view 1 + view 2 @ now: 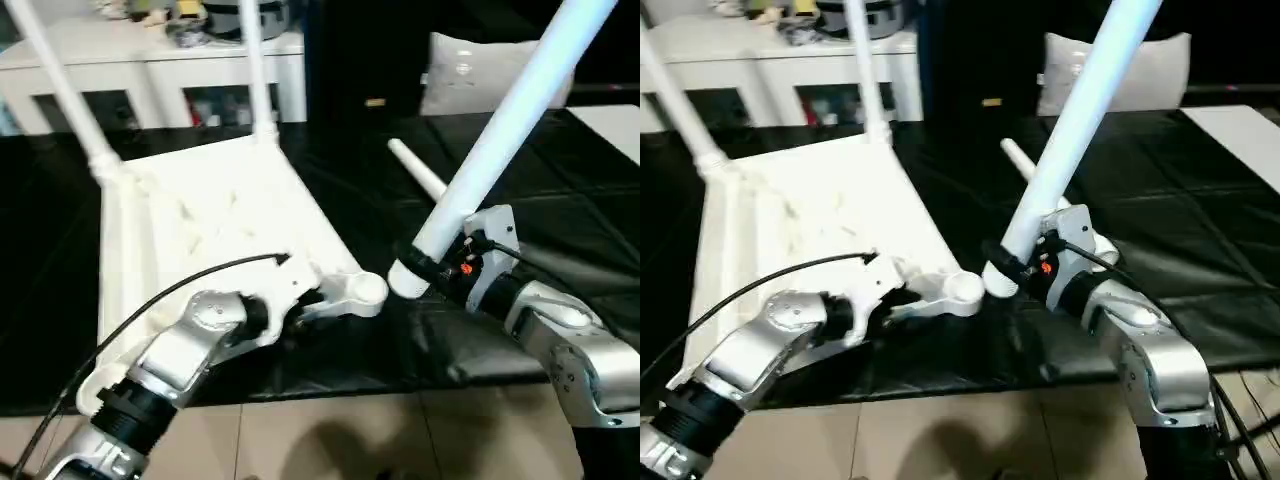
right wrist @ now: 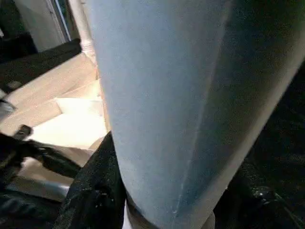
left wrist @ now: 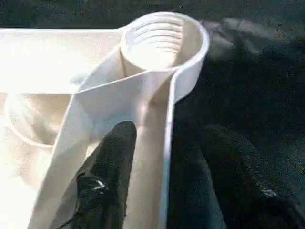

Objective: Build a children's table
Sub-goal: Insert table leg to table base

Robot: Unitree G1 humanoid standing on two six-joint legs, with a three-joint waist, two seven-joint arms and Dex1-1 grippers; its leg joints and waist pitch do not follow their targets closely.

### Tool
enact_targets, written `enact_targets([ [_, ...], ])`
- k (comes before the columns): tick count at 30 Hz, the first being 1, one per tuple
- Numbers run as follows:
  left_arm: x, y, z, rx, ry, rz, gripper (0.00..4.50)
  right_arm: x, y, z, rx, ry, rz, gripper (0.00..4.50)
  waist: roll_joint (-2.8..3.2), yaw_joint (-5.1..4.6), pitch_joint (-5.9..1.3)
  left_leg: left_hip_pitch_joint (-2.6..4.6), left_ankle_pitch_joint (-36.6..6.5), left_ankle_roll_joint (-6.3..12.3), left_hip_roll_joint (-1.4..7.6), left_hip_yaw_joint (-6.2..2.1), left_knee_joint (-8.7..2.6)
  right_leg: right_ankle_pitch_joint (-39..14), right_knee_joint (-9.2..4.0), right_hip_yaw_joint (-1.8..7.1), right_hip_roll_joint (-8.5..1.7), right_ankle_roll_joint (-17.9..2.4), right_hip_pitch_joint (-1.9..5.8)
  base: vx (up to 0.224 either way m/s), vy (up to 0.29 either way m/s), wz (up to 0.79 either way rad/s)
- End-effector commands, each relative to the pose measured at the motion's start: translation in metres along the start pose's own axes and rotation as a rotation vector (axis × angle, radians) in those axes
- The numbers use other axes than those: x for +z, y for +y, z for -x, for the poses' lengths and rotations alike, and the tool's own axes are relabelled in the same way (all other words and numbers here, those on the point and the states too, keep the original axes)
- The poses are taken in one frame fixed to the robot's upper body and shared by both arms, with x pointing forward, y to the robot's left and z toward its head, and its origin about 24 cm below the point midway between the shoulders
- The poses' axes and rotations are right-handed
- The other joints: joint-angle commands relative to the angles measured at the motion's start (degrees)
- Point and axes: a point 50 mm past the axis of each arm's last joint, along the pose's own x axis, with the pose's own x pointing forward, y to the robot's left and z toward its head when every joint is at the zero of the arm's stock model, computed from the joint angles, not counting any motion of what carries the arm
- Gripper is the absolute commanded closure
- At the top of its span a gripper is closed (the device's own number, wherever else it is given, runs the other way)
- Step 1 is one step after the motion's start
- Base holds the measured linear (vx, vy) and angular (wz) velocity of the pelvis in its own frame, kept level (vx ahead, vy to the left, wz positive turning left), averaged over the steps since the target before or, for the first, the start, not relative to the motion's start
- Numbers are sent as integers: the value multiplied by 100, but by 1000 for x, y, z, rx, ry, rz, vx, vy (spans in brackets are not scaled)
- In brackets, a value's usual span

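The children's table [image 1: 210, 230] lies upside down on the black work surface [image 1: 560, 230], two legs [image 1: 60, 90] already standing in its far corners (a loose leg [image 1: 418, 172] lies beyond). The left gripper [image 1: 300, 305] straddles the rim wall by the near empty corner socket [image 3: 162, 40]; whether it clamps I cannot tell. The right gripper [image 1: 1025, 275] grasps a fourth leg [image 1: 500, 140], tilted just beside that socket.
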Motion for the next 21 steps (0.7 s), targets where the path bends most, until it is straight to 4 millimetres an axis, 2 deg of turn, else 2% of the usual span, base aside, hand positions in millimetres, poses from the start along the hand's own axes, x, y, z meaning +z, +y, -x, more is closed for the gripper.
enact_targets([
  [1,4,8,3,29,-9,29,240,4,4,1,28,-26,3,260,-35,-42,-286,173,-3844,-193,187,-180,-501,-3782,-526,88,-342,60,117,0,0,0],
  [2,4,8,4,29,-9,30,255,4,4,1,30,-24,1,260,-51,-63,-285,183,-3598,-180,113,-153,-412,-4083,-610,34,-383,111,92,0,0,0],
  [3,4,10,5,28,-5,38,255,3,3,1,35,-18,-2,260,-58,-79,-280,173,-3494,-163,91,-144,-385,-4197,-645,5,-382,160,89,0,0,0],
  [5,3,10,6,25,0,44,281,3,3,2,38,-13,-4,260,-30,-121,-280,146,-3436,-144,98,-165,-380,-4218,-673,-74,-363,249,119,0,0,0],
  [6,3,11,9,20,12,45,281,3,3,2,47,-7,-9,260,-23,-162,-279,104,-3612,-167,152,-213,-437,-4071,-623,-116,-348,278,180,0,0,0],
  [7,3,12,12,21,22,44,281,3,2,2,55,-1,-10,260,-10,-179,-281,73,-3869,-198,222,-270,-519,-3831,-517,-68,-345,230,217,0,0,0],
  [8,3,12,12,21,22,44,298,3,2,2,55,-1,-10,260,-8,-183,-281,75,-4004,-241,242,-289,-558,-3665,-451,3,-365,126,209,0,0,0],
  [9,3,12,14,20,24,43,315,3,2,2,61,2,-9,260,-31,-197,-275,62,-4002,-252,227,-288,-555,-3714,-452,9,-376,111,207,0,0,0],
  [11,1,12,17,10,45,36,326,3,3,2,80,13,0,260,-52,-198,-282,126,-3648,-234,113,-221,-420,-4125,-578,-23,-444,126,126,0,0,0],
  [12,-1,12,20,8,74,25,331,2,3,2,89,23,5,260,-71,-195,-280,116,-3538,-218,95,-214,-398,-4197,-603,-40,-451,145,123,0,0,0],
  [13,-4,12,21,11,95,17,345,1,3,1,93,28,6,260,-54,-193,-276,107,-3436,-194,86,-215,-385,-4223,-619,-63,-446,174,123,0,0,0],
  [14,-6,13,22,14,109,14,345,1,3,1,97,31,7,260,-50,-200,-276,91,-3438,-190,94,-227,-397,-4194,-613,-68,-438,179,133,0,0,0],
  [15,-7,13,23,17,119,12,369,1,3,1,100,33,9,260,-38,-204,-274,70,-3521,-193,129,-258,-437,-4067,-578,-63,-424,164,157,0,0,0],
  [16,-8,13,24,25,125,14,376,0,4,0,104,36,9,260,-41,-208,-281,71,-3606,-198,153,-268,-463,-3936,-550,-32,-413,125,152,0,0,0],
  [18,-8,14,25,29,130,16,384,0,4,0,113,39,10,260,-44,-209,-279,75,-3655,-201,152,-269,-470,-3882,-535,-13,-424,68,147,0,0,0],
  [21,-9,13,26,24,138,17,421,0,5,-1,120,42,10,260,-56,-208,-269,72,-3634,-200,138,-259,-464,-4003,-553,-16,-434,95,140,0,0,0],
])
